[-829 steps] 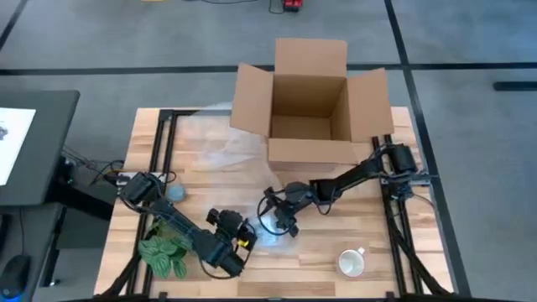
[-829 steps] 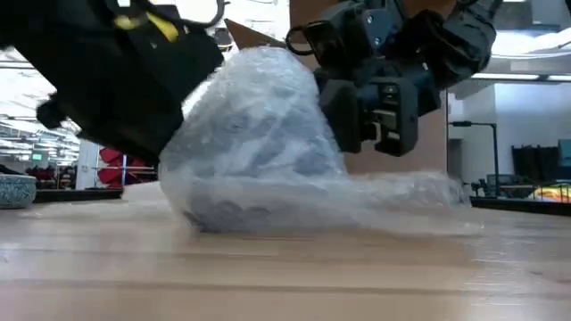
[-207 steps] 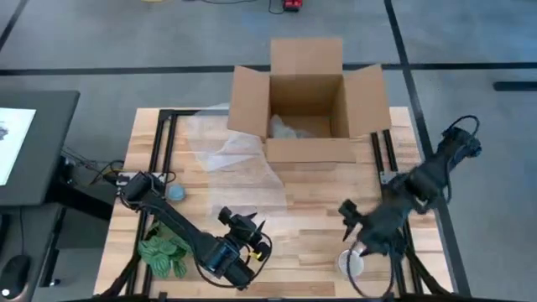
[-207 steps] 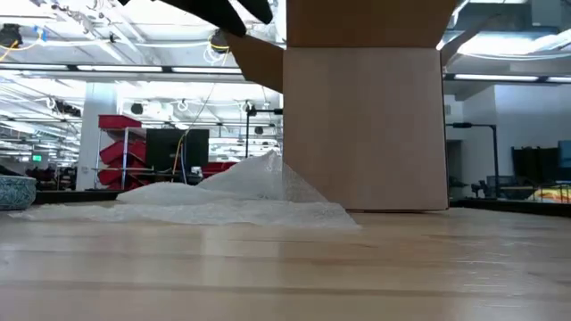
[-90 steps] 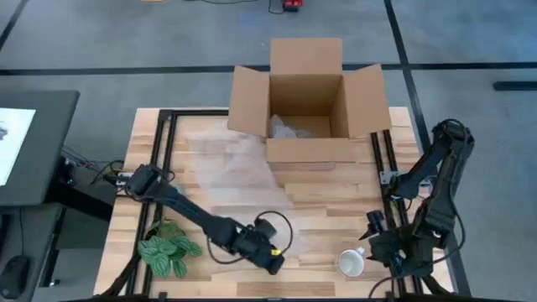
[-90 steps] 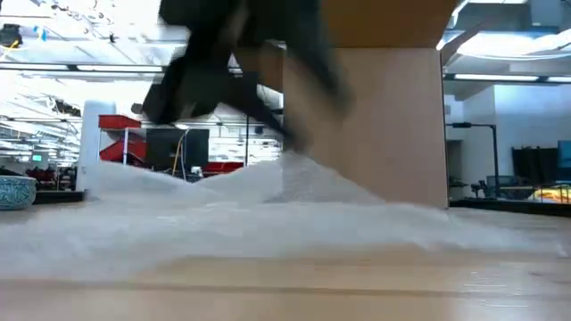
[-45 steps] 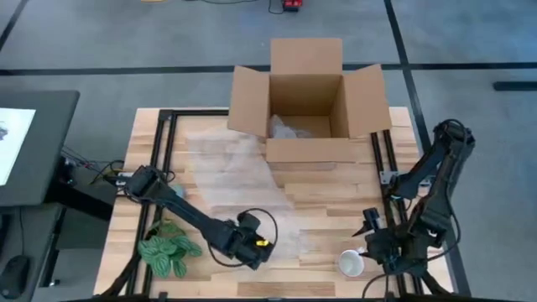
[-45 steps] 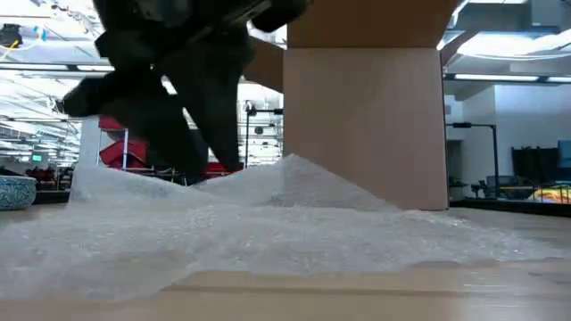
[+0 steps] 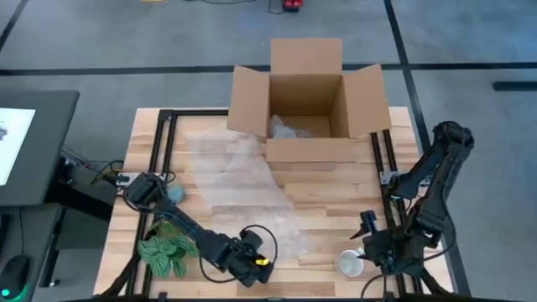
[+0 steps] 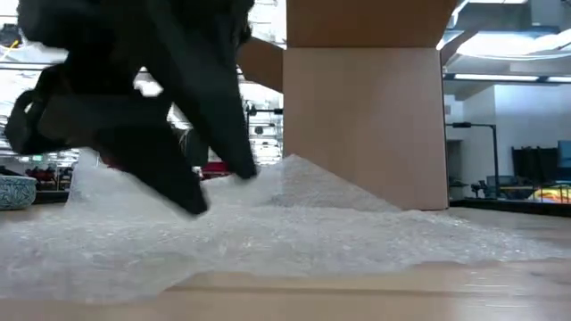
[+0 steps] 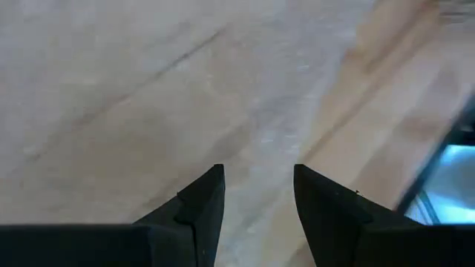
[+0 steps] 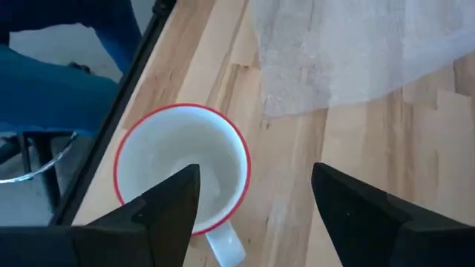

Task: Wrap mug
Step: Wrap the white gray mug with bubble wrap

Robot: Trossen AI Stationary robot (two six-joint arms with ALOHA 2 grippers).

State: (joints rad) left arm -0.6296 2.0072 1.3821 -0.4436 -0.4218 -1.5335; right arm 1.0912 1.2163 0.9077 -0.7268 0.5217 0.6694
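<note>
Dragged toward the table's near edge, the limp, light bubble wrap (image 9: 243, 193) lies flat; both claws, left (image 9: 252, 267) and right (image 9: 369, 245), are spread, the right over the rigid, breakable mug (image 12: 182, 169), best gripped by its rim.

Mug (image 9: 350, 263) right of bubble wrap (image 9: 243, 184)

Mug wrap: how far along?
Done: a wrapped bundle sits in the box, and a sheet of bubble wrap is spread on the table. In hand: the left gripper, fingers open, is over the sheet's near edge; the right gripper hangs open over the mug. Left: the mug is bare, not yet on the sheet.
</note>
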